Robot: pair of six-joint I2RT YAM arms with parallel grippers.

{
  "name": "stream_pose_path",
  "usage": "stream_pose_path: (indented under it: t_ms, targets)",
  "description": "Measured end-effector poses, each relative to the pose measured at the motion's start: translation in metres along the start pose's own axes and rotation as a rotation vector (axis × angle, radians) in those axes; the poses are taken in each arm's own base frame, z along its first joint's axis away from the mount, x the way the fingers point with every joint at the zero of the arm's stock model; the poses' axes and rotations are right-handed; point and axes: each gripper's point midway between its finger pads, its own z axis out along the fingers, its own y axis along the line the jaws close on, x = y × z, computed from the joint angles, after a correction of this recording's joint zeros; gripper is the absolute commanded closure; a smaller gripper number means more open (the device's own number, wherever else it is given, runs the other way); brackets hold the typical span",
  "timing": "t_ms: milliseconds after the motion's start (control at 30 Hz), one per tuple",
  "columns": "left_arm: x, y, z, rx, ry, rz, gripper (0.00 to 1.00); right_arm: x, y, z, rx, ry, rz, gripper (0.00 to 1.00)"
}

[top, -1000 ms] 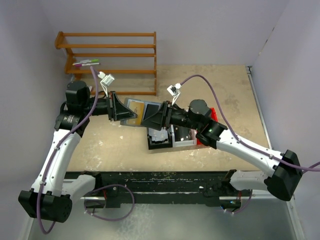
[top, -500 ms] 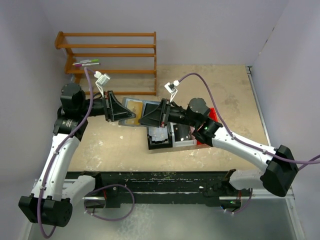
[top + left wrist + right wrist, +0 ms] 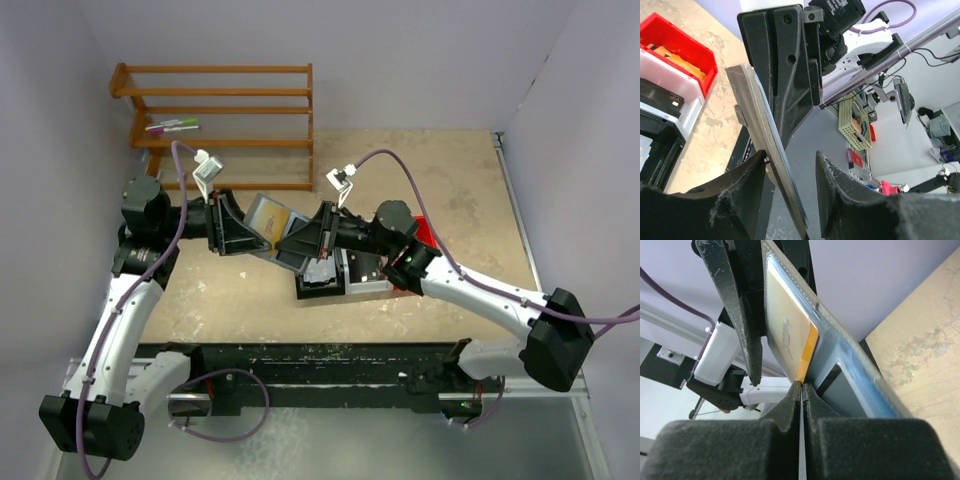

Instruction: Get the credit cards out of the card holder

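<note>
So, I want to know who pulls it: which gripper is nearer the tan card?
Right. The right gripper is shut on the card's lower corner; the left gripper only straddles the holder's edge, jaws apart.

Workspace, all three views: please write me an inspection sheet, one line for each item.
Surface: beige table, stained.
Job's things: card holder held up off the table between the grippers; tan-gold card in its pocket.
Clutter: black bin, white bin, red bin under the right arm.
Grippers: left gripper open around the holder's edge; right gripper shut on the card's edge.
Cables: purple cables loop above both arms.
Surroundings: wooden rack with markers; lilac walls.
</note>
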Motion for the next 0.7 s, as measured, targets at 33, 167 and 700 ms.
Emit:
stream_pose_path:
  t_ms: [33,167,700]
  targets:
    - [0.002,-0.002,0.000,0.010,0.005,0.004,0.54,0.000,0.001,-0.001,-0.005,-0.003,-0.003,1.00]
    - [0.005,-0.012,-0.001,0.041,0.020,0.021,0.62,-0.001,0.009,-0.006,-0.023,-0.015,-0.016,1.00]
    - [0.001,-0.022,-0.001,0.064,0.019,0.008,0.79,-0.002,0.022,-0.018,-0.056,-0.034,-0.042,1.00]
